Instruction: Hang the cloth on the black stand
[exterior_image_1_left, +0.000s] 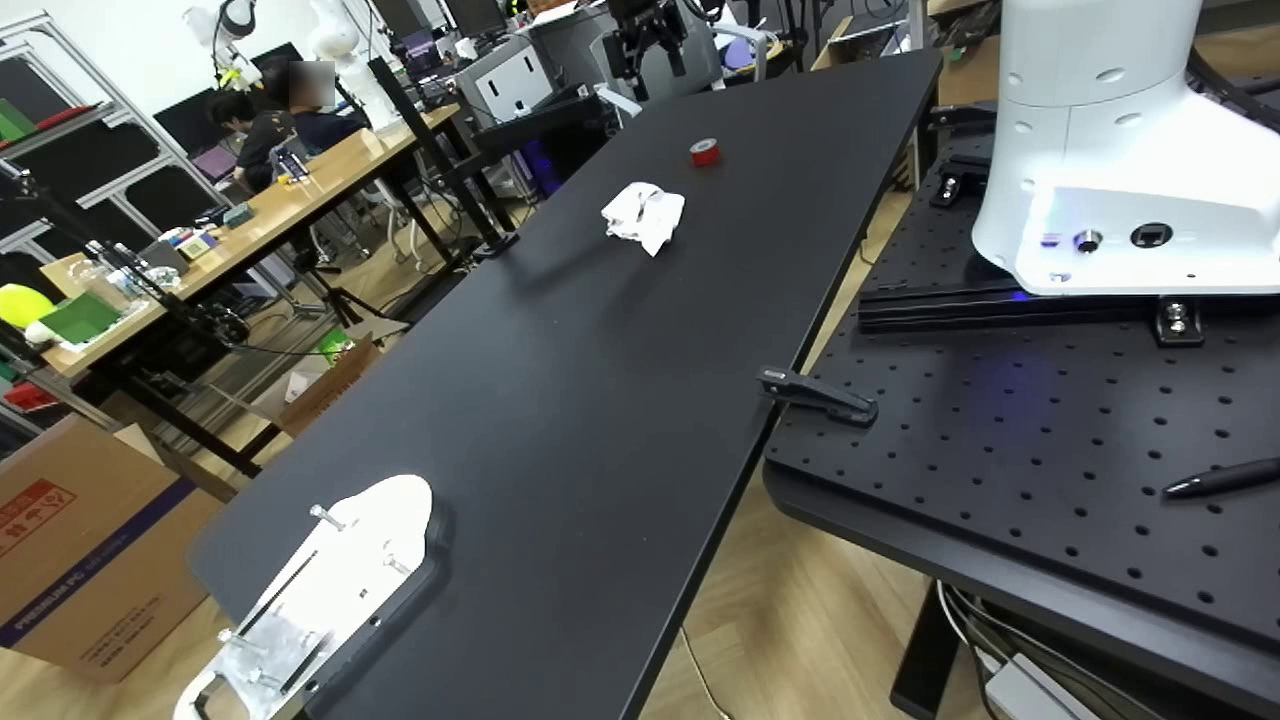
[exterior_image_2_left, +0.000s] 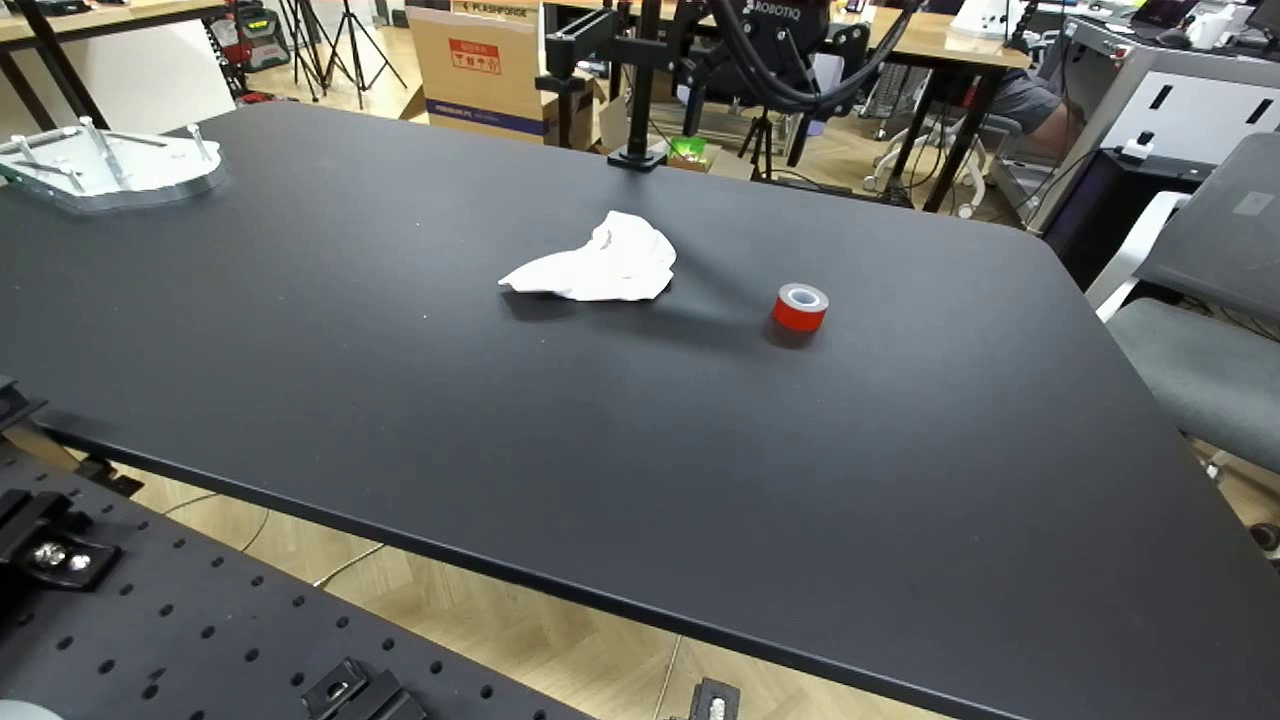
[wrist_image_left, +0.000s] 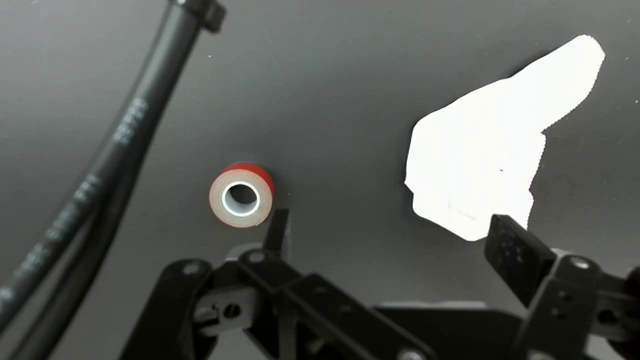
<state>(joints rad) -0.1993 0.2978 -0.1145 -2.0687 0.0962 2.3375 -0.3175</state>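
The white cloth lies crumpled on the black table, in both exterior views and at the right in the wrist view. The black stand is an upright post with a horizontal arm at the table's edge, in both exterior views. It does not show in the wrist view. My gripper is open and empty, its fingers wide apart above the table. The right finger overlaps the cloth's lower edge in the wrist view, with no visible contact. The gripper also shows high up in both exterior views.
A red tape roll sits near the cloth. A white plate with pegs lies at one table end. A black clip-like object spans the gap between the table and the robot's perforated base plate.
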